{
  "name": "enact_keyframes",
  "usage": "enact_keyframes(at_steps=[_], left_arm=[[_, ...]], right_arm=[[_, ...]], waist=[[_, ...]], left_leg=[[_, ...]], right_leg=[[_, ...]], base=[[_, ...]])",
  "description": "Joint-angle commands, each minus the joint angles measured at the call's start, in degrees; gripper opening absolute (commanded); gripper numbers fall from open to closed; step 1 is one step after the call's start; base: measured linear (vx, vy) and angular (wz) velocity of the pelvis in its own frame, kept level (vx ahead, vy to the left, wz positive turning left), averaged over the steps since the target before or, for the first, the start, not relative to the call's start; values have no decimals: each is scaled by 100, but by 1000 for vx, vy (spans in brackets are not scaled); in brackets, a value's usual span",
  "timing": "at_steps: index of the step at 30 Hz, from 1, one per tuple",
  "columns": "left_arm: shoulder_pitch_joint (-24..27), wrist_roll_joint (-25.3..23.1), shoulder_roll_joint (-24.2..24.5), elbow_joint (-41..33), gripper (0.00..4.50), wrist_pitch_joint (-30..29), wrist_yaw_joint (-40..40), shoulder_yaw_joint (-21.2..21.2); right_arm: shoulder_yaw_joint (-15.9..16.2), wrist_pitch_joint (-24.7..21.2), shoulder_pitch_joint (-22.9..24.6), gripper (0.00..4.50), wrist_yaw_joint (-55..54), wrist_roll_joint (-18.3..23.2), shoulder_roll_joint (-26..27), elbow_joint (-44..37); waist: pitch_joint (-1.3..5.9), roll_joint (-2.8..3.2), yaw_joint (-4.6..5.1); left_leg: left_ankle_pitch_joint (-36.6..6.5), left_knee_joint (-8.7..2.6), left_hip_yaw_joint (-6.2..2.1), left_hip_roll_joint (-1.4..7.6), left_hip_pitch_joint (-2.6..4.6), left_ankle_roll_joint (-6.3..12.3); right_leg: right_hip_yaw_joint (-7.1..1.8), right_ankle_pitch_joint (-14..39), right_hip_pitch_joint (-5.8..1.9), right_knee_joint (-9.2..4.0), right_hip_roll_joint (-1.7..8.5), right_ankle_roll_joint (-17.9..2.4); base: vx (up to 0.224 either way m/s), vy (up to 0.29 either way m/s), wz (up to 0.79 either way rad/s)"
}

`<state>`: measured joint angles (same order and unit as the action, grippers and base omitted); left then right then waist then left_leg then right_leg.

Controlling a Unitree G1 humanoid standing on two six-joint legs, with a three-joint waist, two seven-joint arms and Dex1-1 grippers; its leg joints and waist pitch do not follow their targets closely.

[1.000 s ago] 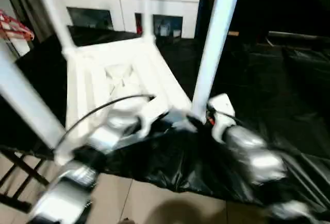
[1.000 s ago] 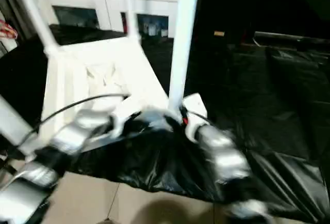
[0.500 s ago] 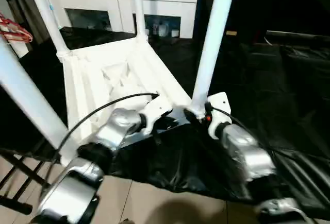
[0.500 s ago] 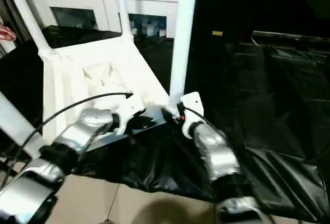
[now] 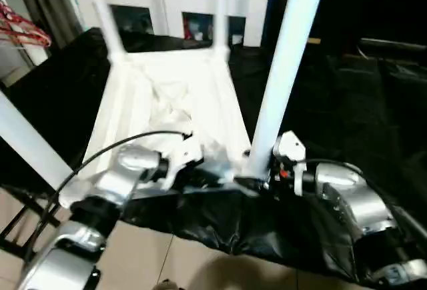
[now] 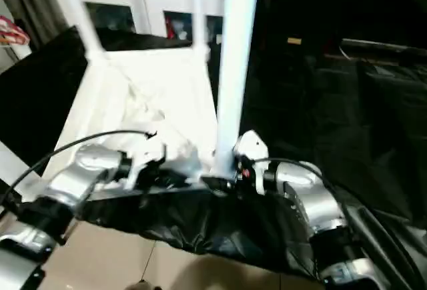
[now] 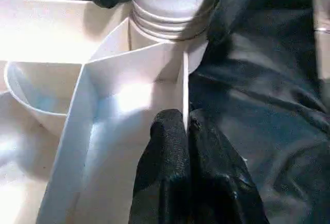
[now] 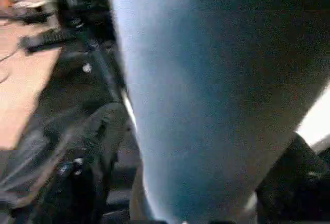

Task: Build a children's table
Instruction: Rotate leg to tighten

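Observation:
The children's table (image 5: 167,97) lies upside down on black sheeting, its white legs pointing up. My left gripper (image 5: 192,159) is shut on the thin rim wall of the table top beside the near right corner socket; the left wrist view shows its fingers (image 7: 170,147) pinching that wall. My right gripper (image 5: 257,180) is at the foot of the near right leg (image 5: 283,70), with one black finger on each side of the leg's threaded base (image 7: 170,2). In the right wrist view that leg (image 8: 206,80) stands between the fingers (image 8: 98,141).
Three more legs stand up: far left (image 5: 107,17), far right (image 5: 220,10) and near left (image 5: 27,143). A white cabinet with glass doors (image 5: 167,10) is behind. Black sheeting (image 5: 347,90) spreads to the right. Tan floor (image 5: 153,257) lies in front.
The head camera has moved, so the whole picture has shifted. My right forearm now reaches the leg's base more from the right side. The left gripper keeps its hold on the rim.

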<state>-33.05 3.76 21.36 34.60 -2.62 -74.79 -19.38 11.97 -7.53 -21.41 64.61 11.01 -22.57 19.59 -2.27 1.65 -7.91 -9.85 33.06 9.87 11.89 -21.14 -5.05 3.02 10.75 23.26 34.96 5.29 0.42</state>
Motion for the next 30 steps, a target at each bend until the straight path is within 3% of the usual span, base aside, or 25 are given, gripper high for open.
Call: enact_keyframes(at_steps=[1,10,11,12,14,15,16,20,24,26,27,28,30], left_arm=[[-75,217,31,-221,0,63,-272,-19],[-152,130,212,-51,0,155,-562,13],[-161,123,210,-38,0,157,-565,24],[-174,128,203,-12,0,147,-571,45],[-189,127,191,28,0,140,-585,55],[-189,127,191,28,0,140,-585,55],[-198,112,173,59,0,156,-550,61],[-232,85,105,105,0,162,-396,93],[-410,-75,-96,431,0,241,268,211],[-539,-207,-277,656,0,201,740,232],[-611,-295,-401,794,0,166,1004,216],[-641,-335,-458,857,0,165,1120,207],[-740,-394,-640,1019,0,121,1456,219]], right_arm=[[335,-97,-7,325,434,-8,-48,-180],[553,6,85,258,731,-177,-248,-145],[552,3,88,254,740,-169,-249,-141],[557,-5,109,254,740,-165,-244,-151],[566,-26,167,241,715,-149,-232,-195],[566,-27,168,241,714,-149,-232,-196],[545,-95,239,241,667,-94,-209,-268],[478,-158,372,241,547,-16,-155,-344],[282,-207,481,241,-193,-53,214,-219],[134,-259,465,241,-874,-182,502,-59],[52,-316,441,241,-1295,-265,683,44],[22,-340,430,241,-1460,-289,765,88],[-46,-431,390,241,-1894,-337,1012,213]], waist=[[337,-66,-9],[350,-41,-42],[355,15,-52],[353,8,-45],[361,70,-50],[356,47,-42],[359,84,-48],[354,88,-48],[321,120,-40],[299,52,-1],[276,72,17],[269,25,32],[241,24,55]], left_leg=[[-1275,-364,29,111,51,322],[-1349,-369,17,104,52,199],[-1346,-366,8,101,51,195],[-1356,-366,12,101,50,192],[-1402,-362,3,93,54,160],[-1420,-364,11,93,54,165],[-1464,-367,2,96,61,145],[-1582,-376,2,100,72,123],[-1909,-406,1,100,100,15],[-2093,-428,-3,78,119,-56],[-2128,-442,-15,61,113,-117],[-2180,-453,-39,55,122,-155],[-2230,-476,-59,39,103,-161]], right_leg=[[-179,860,-287,-370,243,-1313],[-179,703,-296,-350,240,-1350],[-177,665,-297,-339,241,-1360],[-175,610,-295,-347,235,-1376],[-170,526,-306,-337,229,-1414],[-169,526,-305,-354,224,-1410],[-167,526,-307,-346,226,-1430],[-167,567,-307,-358,218,-1444],[-176,1104,-279,-424,234,-1351],[-175,1611,-269,-478,243,-1211],[-173,2031,-256,-517,251,-1052],[-164,2440,-253,-549,271,-893],[-155,2919,-255,-608,277,-651]], base=[[0,0,0],[0,0,0],[0,0,0],[0,0,0],[0,0,0],[0,0,0],[0,0,0],[0,0,0],[0,0,0],[0,0,0],[0,0,0],[-51,-11,-3],[0,0,0]])
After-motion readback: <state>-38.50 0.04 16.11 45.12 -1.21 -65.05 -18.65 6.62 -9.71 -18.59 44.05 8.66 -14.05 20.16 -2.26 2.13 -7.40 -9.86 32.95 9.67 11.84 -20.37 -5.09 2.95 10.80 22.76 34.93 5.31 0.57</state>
